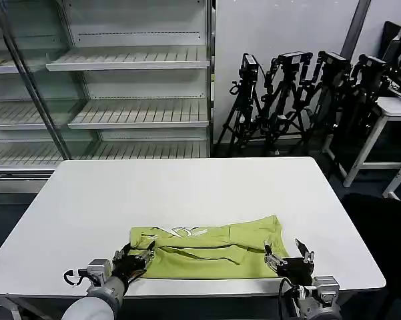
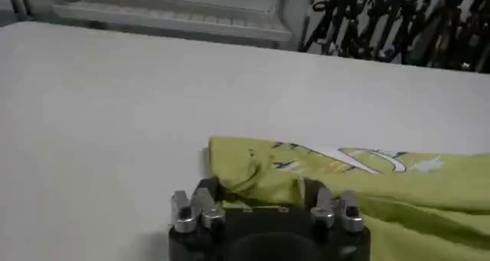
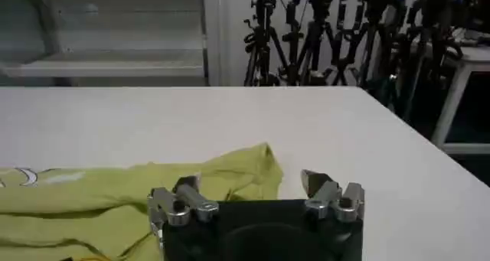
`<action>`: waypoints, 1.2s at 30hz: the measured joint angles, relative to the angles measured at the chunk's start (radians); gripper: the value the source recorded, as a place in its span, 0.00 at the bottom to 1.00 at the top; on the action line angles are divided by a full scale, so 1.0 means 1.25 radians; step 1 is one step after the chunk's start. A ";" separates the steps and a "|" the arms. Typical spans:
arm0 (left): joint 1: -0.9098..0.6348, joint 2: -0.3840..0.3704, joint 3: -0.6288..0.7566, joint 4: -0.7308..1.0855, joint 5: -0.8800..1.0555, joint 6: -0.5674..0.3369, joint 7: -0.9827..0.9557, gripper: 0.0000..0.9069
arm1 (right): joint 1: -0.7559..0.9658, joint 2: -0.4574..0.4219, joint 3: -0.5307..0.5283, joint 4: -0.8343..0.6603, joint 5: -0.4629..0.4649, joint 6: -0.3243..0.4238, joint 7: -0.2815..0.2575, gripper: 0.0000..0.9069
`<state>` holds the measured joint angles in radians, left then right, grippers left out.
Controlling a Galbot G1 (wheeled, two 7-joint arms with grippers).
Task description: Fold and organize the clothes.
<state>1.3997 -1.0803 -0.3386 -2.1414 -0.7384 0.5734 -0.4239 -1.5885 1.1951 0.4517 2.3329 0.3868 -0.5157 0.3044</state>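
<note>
A lime yellow-green T-shirt (image 1: 210,248) was seen lying in the lower middle of the head view, on the near part of a white table (image 1: 187,190), close to the table's front edge. It had already been gathered into a wide, low band with overlapping layers, so at least 1 fold was judged to be done; the edges were uneven and a white printed graphic (image 1: 180,233) was left showing along the far upper-left margin, so further folding across the width and a final tidy placement were judged to be left. The long axis of the shirt was laid from left to right across the frame, roughly parallel to the front edge, with the right end raised slightly toward the upper right. The left gripper (image 1: 136,256) was found at the lower left, at the shirt's near left corner, its jaws spread apart with fabric lying between or just under them. The right gripper (image 1: 288,257) was found at the lower right, just beside the shirt's right edge, its jaws also spread wide and nothing held
</note>
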 measured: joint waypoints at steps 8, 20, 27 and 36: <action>0.002 -0.016 -0.011 0.008 -0.044 0.000 0.003 0.07 | -0.014 -0.001 0.011 0.014 0.000 -0.002 0.002 1.00; 0.023 -0.029 -0.067 -0.004 -0.191 0.002 -0.008 0.07 | -0.033 0.006 0.022 0.032 -0.012 0.000 -0.005 1.00; 0.024 -0.006 -0.133 0.002 -0.280 0.007 -0.017 0.07 | -0.033 0.010 0.020 0.033 -0.016 0.002 -0.007 1.00; 0.000 0.061 -0.271 0.049 -0.386 0.009 -0.014 0.07 | -0.037 0.010 0.028 0.040 -0.016 0.004 -0.003 1.00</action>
<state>1.3993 -1.0041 -0.6773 -2.0799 -1.2211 0.5848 -0.4419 -1.6351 1.2075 0.4864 2.3835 0.3664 -0.5112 0.3003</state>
